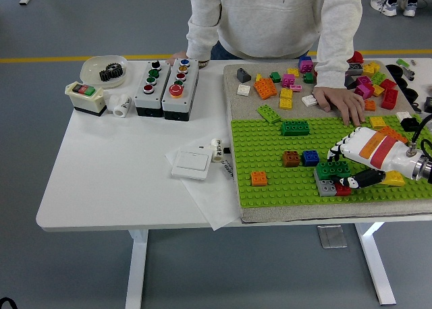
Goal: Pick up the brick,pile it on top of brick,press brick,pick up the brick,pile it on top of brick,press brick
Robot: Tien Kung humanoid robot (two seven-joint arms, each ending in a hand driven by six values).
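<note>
My right hand (341,166) reaches in from the right over the green baseplate (270,160). Its fingers are curled on a dark green brick (331,170), which sits on top of a grey brick (326,186) and a red brick (343,188). A yellow brick (393,179) lies under the wrist. A brown brick (291,158) and a blue brick (310,157) stand just left of the hand. An orange brick (258,178) and another dark green brick (295,127) also stand on the plate. My left arm is out of sight.
A person stands at the far side, one hand (341,102) flat on the grey mat among several loose bricks (287,86). Button boxes (166,86), a white switch (191,164), a bowl with a gear (104,70) and paper lie on the table's left half.
</note>
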